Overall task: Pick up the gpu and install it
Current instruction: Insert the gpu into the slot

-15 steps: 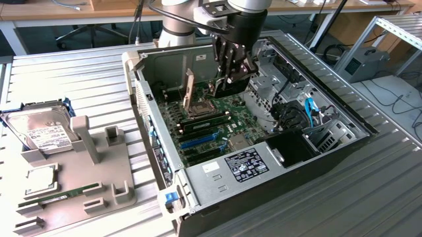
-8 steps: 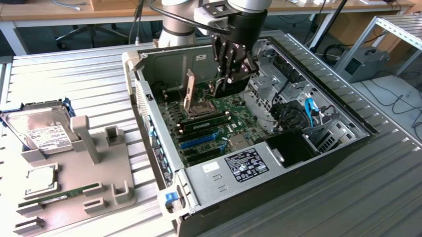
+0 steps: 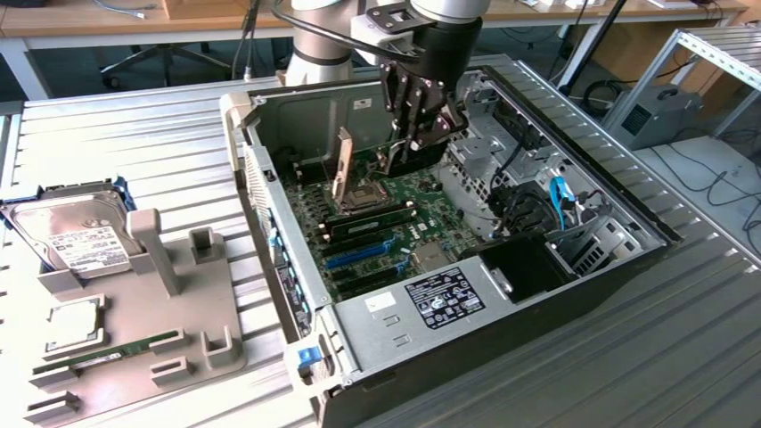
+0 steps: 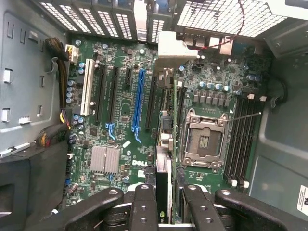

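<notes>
- Gripping tight, my black metal gripper (image 4: 163, 202) has its fingers (image 4: 144, 207) pinched on the thin flat black gpu card with the green board edge (image 4: 163, 180), and holds it by one long edge.
- From the exterior view, I see the gripper (image 3: 411, 147) hanging inside the open black computer case (image 3: 594, 267), with the card (image 3: 416, 160) standing on edge above the green motherboard (image 3: 393, 232).
- I think the card is light and stiff, but easy to break. Its little parts and gold edge should not be squeezed or bumped.
- I think the best place to hold it is the plain top edge, near the middle, so it stays straight.
- Farther down I see the long blue slot (image 4: 139, 103) and the silver square chip socket (image 4: 204, 139); the card hangs above the board between them and does not look pushed into any slot.
- Farthest off, on the exterior view's left, the silver hard drive with a white label (image 3: 71, 232) lies on the grey tray (image 3: 155, 357).
</notes>
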Controlling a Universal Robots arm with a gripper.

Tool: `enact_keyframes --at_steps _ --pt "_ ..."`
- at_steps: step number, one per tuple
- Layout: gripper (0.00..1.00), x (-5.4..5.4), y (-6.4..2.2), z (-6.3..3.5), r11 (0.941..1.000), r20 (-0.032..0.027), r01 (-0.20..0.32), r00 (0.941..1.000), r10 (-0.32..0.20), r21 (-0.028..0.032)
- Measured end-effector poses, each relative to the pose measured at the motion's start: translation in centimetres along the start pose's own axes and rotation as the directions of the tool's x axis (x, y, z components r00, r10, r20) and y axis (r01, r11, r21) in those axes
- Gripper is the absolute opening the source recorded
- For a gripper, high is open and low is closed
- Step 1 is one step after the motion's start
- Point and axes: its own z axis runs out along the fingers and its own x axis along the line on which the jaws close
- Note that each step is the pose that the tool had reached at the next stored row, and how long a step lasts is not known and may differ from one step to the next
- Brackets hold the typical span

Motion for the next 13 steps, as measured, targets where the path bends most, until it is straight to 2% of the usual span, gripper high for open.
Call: enact_keyframes --at_steps 13 --pt "0.26 0.00 0.00 0.00 0.9983 0.0008 0.058 0.9983 -0.058 -0.0015"
